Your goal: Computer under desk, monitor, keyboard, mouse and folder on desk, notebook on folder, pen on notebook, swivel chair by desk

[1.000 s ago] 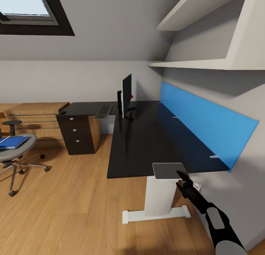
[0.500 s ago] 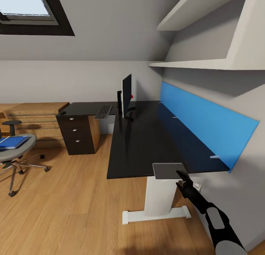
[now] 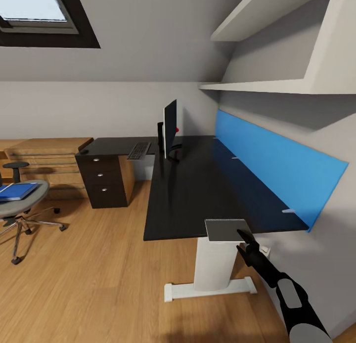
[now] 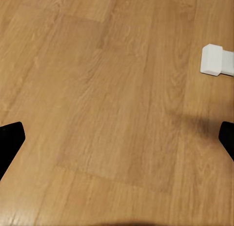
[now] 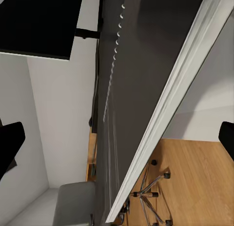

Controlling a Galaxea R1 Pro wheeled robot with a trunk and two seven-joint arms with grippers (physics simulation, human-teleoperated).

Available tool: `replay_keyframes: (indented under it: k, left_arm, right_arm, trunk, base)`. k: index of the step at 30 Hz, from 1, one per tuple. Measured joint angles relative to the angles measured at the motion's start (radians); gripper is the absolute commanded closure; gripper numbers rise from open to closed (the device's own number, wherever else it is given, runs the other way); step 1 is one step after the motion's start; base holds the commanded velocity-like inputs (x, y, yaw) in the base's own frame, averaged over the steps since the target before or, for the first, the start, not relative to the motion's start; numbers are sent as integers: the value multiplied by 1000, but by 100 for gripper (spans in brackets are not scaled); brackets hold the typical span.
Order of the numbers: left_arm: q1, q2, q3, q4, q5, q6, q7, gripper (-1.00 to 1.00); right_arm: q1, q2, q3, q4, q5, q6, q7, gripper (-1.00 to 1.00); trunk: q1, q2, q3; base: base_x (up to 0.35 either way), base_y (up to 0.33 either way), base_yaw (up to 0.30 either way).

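Notebook (image 3: 227, 229): grey, thin, spiral edge toward the far side, lying flat at the near end of the desk (image 3: 193, 185), its near edge at or slightly past the desk's front lip. Right gripper (image 3: 245, 236) at the notebook's near right corner; the head view does not settle whether the fingers pinch it. In the right wrist view the notebook (image 5: 146, 89) fills the space between two widely spread black fingertips (image 5: 9, 143), so the grip cannot be told.

Left gripper (image 4: 117, 138): fingertips far apart, nothing between them, pointed at bare wooden floor (image 4: 97, 89), with the white foot (image 4: 217, 60) of the desk leg off to one side.

Desk top mostly free black surface between notebook and monitor (image 3: 170, 128). Monitor stands edge-on near the inner corner; keyboard (image 3: 139, 150) just beside it on the side wing. Blue back panel (image 3: 277, 170) runs along the wall edge.

Swivel chair (image 3: 22, 207) well apart from the desk, open floor between. Blue folder (image 3: 17, 191) lies on its seat.
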Motion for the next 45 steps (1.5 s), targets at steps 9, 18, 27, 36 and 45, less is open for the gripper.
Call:
replay_keyframes:
  k: [9, 18, 27, 36, 45]
  left_arm:
    - [0, 0, -1, 0, 0, 0, 1, -100]
    - [0, 0, -2, 0, 0, 0, 0, -100]
    - [0, 0, -1, 0, 0, 0, 0, -100]
    - [0, 0, -1, 0, 0, 0, 0, -100]
    - [0, 1, -1, 0, 0, 0, 0, -100]
  right_arm:
    - [0, -1, 0, 0, 0, 0, 0, -100]
    - [0, -1, 0, 0, 0, 0, 0, -100]
    - [0, 0, 0, 0, 0, 0, 0, -100]
    - [0, 0, 0, 0, 1, 0, -1, -100]
    - [0, -1, 0, 0, 0, 0, 0, -100]
  trunk:
    - [19, -35, -16]
    - [19, -35, -16]
    - [19, -35, -16]
    - [19, -35, -16]
    - [19, -35, -16]
  base:
    - [0, 0, 0]
    - [0, 0, 0]
    - [1, 0, 0]
    - [133, 0, 0]
    - [39, 0, 0]
